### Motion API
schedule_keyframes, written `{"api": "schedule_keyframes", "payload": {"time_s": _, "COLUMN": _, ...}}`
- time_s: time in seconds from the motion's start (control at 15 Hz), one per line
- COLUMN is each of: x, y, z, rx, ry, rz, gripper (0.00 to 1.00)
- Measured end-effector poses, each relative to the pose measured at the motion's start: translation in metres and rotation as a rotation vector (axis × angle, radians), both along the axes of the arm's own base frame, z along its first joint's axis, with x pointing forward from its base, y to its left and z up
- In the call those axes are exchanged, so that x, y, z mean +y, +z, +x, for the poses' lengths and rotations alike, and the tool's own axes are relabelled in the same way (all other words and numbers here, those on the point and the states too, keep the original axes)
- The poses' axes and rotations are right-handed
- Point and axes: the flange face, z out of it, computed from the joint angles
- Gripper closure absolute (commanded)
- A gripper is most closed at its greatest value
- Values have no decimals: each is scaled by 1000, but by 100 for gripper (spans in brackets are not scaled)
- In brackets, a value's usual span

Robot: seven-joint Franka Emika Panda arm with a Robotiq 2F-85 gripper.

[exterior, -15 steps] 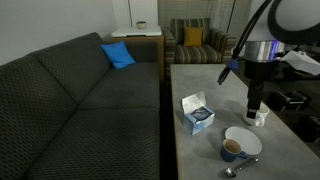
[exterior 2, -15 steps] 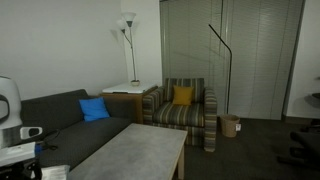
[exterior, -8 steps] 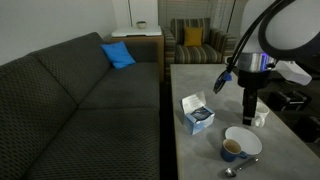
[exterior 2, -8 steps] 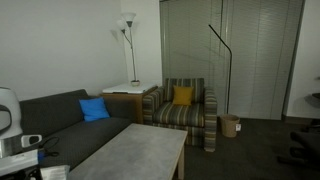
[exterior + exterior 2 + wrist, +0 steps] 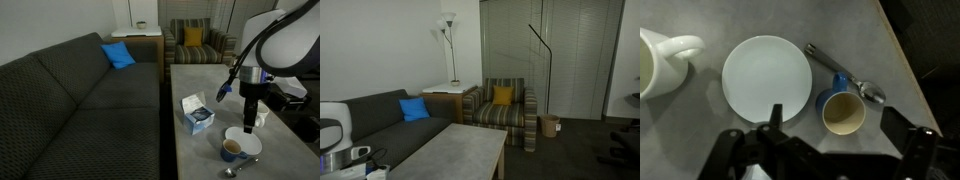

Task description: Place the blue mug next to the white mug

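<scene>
The blue mug point(image 5: 840, 112) stands upright on the grey table, its pale brownish inside showing, right beside a white plate point(image 5: 767, 75). The white mug point(image 5: 655, 60) is at the left edge of the wrist view, on the far side of the plate, handle toward the plate. In an exterior view the blue mug point(image 5: 232, 149) sits at the plate's near edge and the white mug point(image 5: 262, 117) shows partly behind the arm. My gripper point(image 5: 836, 125) is open and hangs over the blue mug, one finger on each side, holding nothing. In that exterior view the gripper point(image 5: 249, 125) is still above the plate.
A metal spoon point(image 5: 845, 75) lies just beyond the blue mug. A blue-and-white box point(image 5: 197, 113) stands mid-table. The table's edge point(image 5: 902, 60) runs close to the mug's right. A dark sofa point(image 5: 80, 100) flanks the table; a striped armchair point(image 5: 505, 110) stands beyond it.
The arm has come down and toward the table's near end, bringing the open gripper from beside the white mug to over the plate and blue mug. Nothing on the table moved.
</scene>
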Motion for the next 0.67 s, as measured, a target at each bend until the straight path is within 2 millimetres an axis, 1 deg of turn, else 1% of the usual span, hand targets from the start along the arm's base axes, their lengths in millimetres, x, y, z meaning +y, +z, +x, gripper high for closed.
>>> {"api": "schedule_keyframes", "payload": {"time_s": 0.4, "x": 3, "y": 1, "z": 1, "rx": -3, "ry": 5, "rz": 1, "gripper": 0}}
{"api": "schedule_keyframes", "payload": {"time_s": 0.53, "x": 8, "y": -3, "z": -2, "rx": -4, "ry": 26, "rz": -12, "gripper": 0}}
{"api": "schedule_keyframes", "payload": {"time_s": 0.67, "x": 17, "y": -12, "z": -10, "rx": -3, "ry": 66, "rz": -43, "gripper": 0}}
